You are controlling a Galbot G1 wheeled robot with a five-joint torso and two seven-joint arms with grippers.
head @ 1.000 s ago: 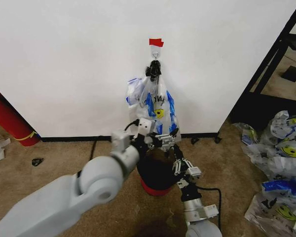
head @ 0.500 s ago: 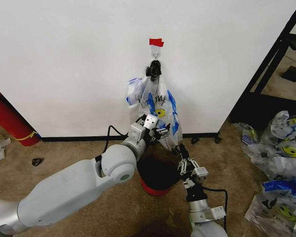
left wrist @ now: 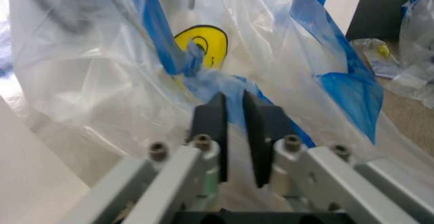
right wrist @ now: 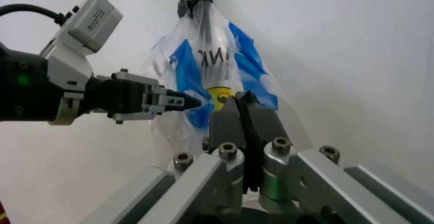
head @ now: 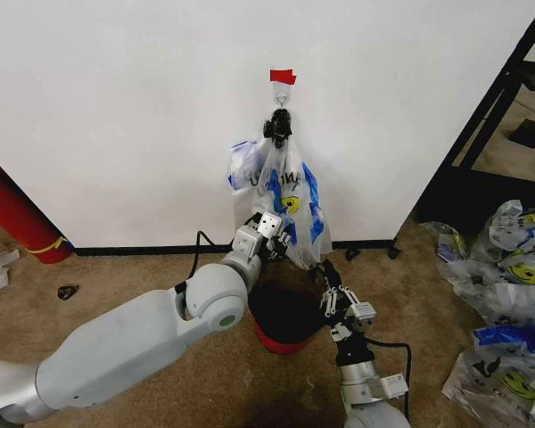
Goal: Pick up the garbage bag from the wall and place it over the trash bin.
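Observation:
The garbage bag (head: 287,189), whitish with blue patches and a yellow smiley, hangs by its knotted handles from a small clear hook (head: 283,92) on the white wall (head: 116,107), under a bit of red tape (head: 283,77). My left gripper (head: 280,237) is closing on a blue fold low on the bag (left wrist: 203,56); the left wrist view shows its fingertips (left wrist: 215,107) nearly together around the plastic. Directly below stands the black trash bin (head: 281,312) with a red base. My right gripper (head: 324,270) is shut on nothing beside the bin's right rim, pointing up at the bag (right wrist: 224,66).
A tall red cylinder (head: 13,214) leans at the left wall. Several more smiley bags (head: 508,294) lie piled on the carpet at the right. A black rack frame (head: 490,116) stands right of the wall. A black cable (head: 196,245) loops from my left gripper in front of the baseboard.
My left arm has swung in and its gripper has come down from above the bin to the bag's lower part and is closing on it. The right gripper has hardly moved beside the bin.

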